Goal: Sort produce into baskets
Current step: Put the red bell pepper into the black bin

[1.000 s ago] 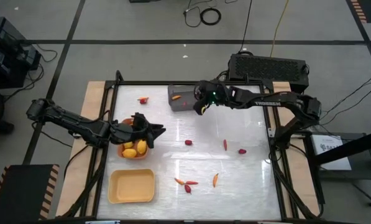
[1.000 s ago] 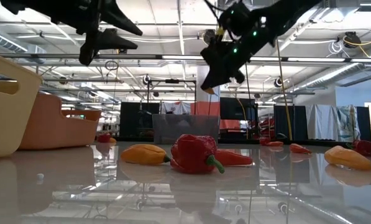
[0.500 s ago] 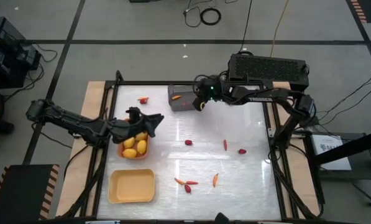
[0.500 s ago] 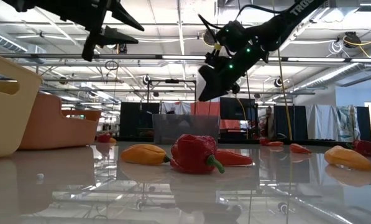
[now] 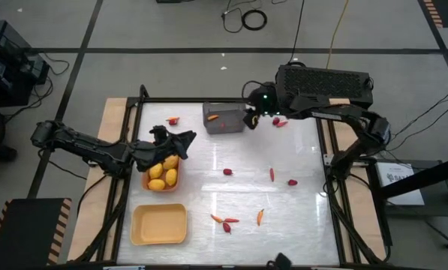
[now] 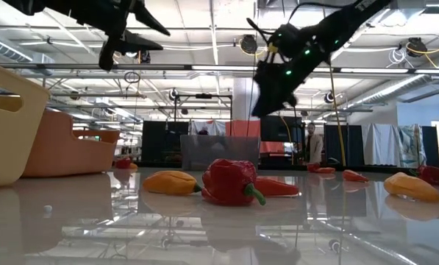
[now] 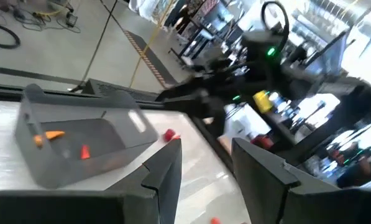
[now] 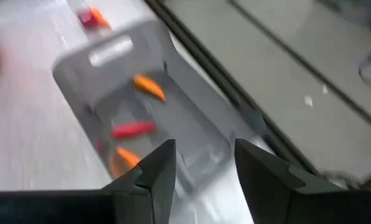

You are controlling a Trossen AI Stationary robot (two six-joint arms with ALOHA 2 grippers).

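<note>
Orange and red peppers lie in the grey bin [image 5: 224,120] at the table's far edge, right under the right gripper [image 8: 201,165], whose fingers stand apart with nothing between them. Beside the bin's right end a small red piece [image 5: 281,122] rests on the table. Across the table, the left gripper [image 5: 180,140] hovers over the orange tray [image 5: 147,182] of yellow fruits [image 5: 157,172], fingers parted and empty. Nearer, the pale yellow tray [image 5: 159,224] sits by scattered orange and red peppers.

lighting: bright overhead strip lamps; glare and reflections on glossy white worktop [image 6: 204,228]; both wrist views motion-blurred.
</note>
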